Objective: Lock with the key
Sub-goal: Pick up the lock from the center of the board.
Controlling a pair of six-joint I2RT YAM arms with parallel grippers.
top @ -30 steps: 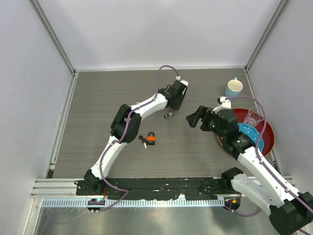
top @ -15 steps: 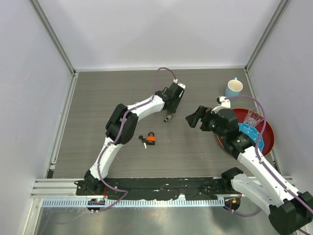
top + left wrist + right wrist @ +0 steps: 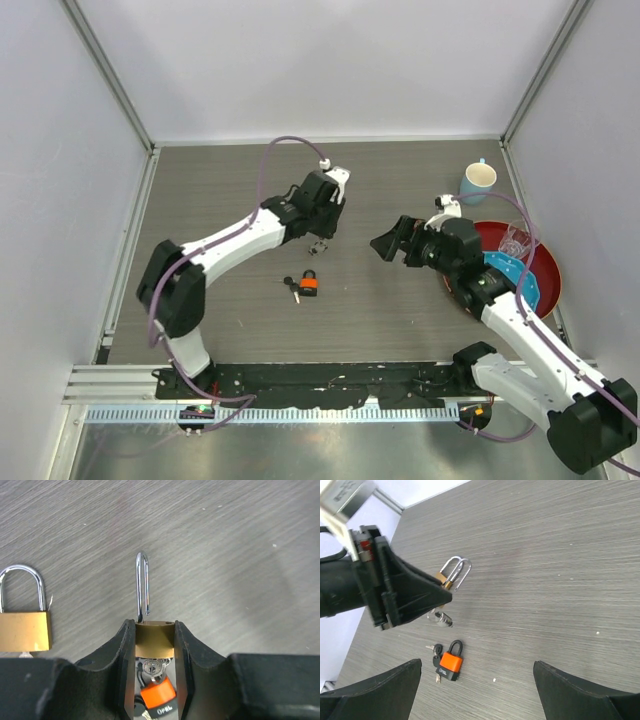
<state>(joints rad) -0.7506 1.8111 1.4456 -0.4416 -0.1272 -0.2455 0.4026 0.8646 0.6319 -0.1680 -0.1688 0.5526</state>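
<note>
My left gripper (image 3: 155, 630) is shut on a brass padlock (image 3: 155, 639) and holds it by the body above the table, its steel shackle (image 3: 143, 587) swung open. A key (image 3: 152, 669) hangs from the padlock's underside. In the top view this gripper (image 3: 318, 238) is at the table's middle. A second brass padlock (image 3: 22, 630) lies just left of the held one. An orange padlock (image 3: 309, 285) with black-headed keys (image 3: 436, 652) lies on the table below the left gripper; it also shows in the right wrist view (image 3: 451, 661). My right gripper (image 3: 390, 240) is open and empty, to the right of the locks.
A light blue mug (image 3: 477, 181) stands at the back right. A red plate (image 3: 548, 275) at the right edge holds a clear glass (image 3: 517, 240) and a blue piece (image 3: 508, 272). Grey walls close in the table on three sides.
My left arm has swung left and carried the brass padlock left and nearer, toward the orange padlock. My right gripper has shifted slightly left.
</note>
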